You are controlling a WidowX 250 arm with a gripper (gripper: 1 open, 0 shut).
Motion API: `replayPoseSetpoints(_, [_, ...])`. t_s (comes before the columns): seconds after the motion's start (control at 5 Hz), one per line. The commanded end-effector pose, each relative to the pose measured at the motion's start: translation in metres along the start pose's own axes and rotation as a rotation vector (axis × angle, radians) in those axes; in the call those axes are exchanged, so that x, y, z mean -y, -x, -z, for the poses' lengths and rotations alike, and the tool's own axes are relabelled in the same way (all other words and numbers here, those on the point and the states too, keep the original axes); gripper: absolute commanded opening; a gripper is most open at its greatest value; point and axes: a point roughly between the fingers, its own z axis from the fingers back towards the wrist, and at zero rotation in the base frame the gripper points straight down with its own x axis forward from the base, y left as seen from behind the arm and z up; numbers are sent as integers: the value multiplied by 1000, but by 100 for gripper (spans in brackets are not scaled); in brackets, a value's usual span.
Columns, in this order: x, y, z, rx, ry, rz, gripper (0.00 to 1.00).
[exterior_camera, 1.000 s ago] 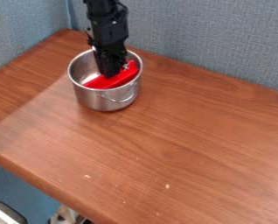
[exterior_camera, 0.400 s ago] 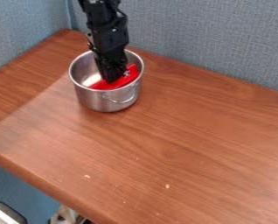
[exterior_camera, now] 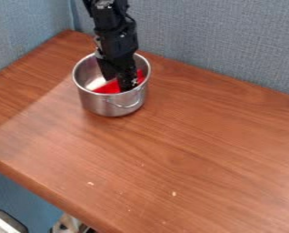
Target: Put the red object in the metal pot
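You had nearly finished the task at this moment: the bright red elongated plastic block [exterior_camera: 108, 86] lay inside the small shiny round steel pot [exterior_camera: 109, 98], which stood near the back left corner of the brown wooden desk [exterior_camera: 172, 146]. Only 1 thing seemed left, to lift the arm out of the pot. The black gripper [exterior_camera: 116, 76] pointed down into the pot, with its tip just above the red block. The block showed beside and under the jaws. They looked spread apart, no longer gripping it, though the view was too small to show whether they touched it.
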Motion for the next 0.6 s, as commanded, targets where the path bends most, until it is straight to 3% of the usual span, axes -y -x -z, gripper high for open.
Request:
replayPoseSetpoints(0.0, [-13, -9, -25, 44, -34, -1, 100])
replayPoseSetpoints(0.2, [-25, -11, -34, 45, -43, -2, 100])
replayPoseSetpoints(0.4, [-37, -12, -35, 24, -48, -4, 100])
